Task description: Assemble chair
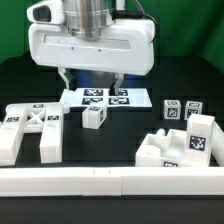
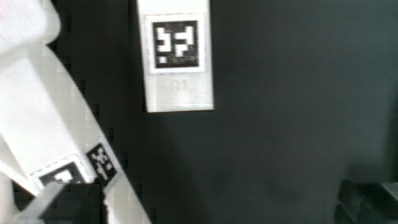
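Note:
My gripper point(image 1: 92, 82) hangs open and empty over the middle of the table, its two dark fingers point(image 1: 66, 80) wide apart. A white leg block point(image 1: 95, 117) with a tag stands just in front of and below it. In the wrist view this block point(image 2: 176, 55) shows as a long white piece with one tag, lying away from the gripper point(image 2: 214, 205) and not between the fingers. The X-braced panel point(image 1: 30, 125) lies at the exterior view's left. A larger blocky white part point(image 1: 178, 148) lies at the right, with two small tagged blocks point(image 1: 172, 110) behind it.
The marker board point(image 1: 105, 98) lies flat behind the leg block, under the gripper; another white part's tagged edge point(image 2: 54, 130) shows in the wrist view. Long white border rails point(image 1: 110, 182) run along the front. The table is black.

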Available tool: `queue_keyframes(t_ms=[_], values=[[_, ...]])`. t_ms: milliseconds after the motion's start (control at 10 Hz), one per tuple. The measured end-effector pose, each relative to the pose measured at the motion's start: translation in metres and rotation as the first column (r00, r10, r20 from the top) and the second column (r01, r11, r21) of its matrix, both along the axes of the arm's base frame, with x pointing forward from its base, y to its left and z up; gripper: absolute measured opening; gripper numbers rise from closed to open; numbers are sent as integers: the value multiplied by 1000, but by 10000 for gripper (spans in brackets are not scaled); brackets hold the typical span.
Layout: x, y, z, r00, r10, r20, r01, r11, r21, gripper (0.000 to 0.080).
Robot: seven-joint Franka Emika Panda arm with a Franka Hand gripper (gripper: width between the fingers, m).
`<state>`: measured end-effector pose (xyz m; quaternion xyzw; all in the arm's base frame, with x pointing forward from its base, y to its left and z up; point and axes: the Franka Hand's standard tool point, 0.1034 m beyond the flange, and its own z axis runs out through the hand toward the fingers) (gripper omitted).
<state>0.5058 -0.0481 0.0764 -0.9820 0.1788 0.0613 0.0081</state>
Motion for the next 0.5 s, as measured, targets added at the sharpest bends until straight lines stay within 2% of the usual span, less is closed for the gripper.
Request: queue_keyframes(t_ms=[300,500], values=[[-7,1,-2,998,-1,-59,1,1000,15,649],[-16,-1,-12,973,60,-224,-45,997,70,649]])
